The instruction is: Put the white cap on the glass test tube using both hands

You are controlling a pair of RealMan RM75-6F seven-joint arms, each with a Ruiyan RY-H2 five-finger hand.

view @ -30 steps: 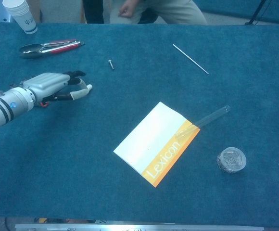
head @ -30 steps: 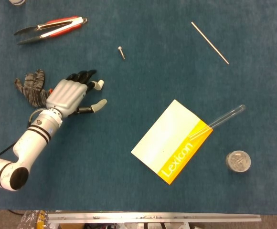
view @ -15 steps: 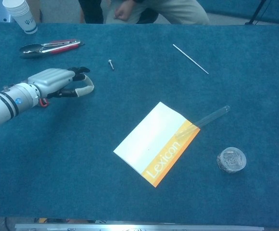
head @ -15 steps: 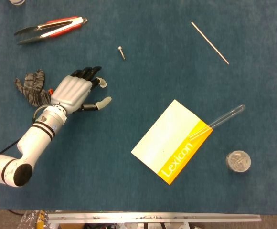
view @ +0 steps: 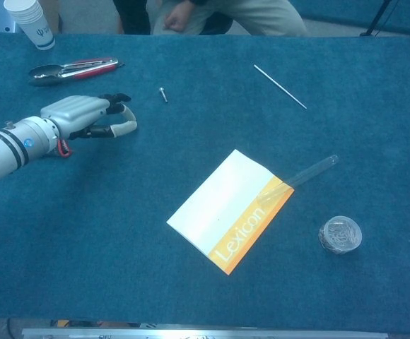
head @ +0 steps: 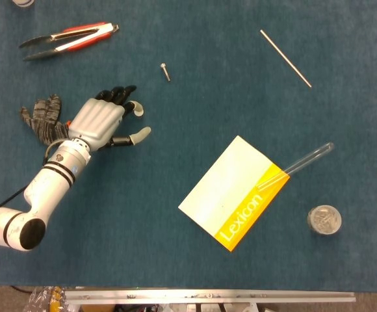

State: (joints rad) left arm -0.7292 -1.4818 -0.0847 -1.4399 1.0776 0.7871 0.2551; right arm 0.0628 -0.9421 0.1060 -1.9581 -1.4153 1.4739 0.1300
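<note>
Tube [head: 303,160]: we see it propped on the booklet [head: 235,192]; could roll off.
Left hand [head: 104,125]: fingers curled, whether holding anything we cannot tell.
Cap: not spotted.

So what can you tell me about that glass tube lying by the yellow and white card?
The glass test tube is a slim, clear tube that looks empty. It lies flat and slanted, its rounded end pointing toward the table's far right. Its lower end rests on the orange corner of the Lexicon card; the rest lies over the blue cloth. No cap is on it, and nothing else touches it. The left hand is far off to the left, nowhere near it.
</note>
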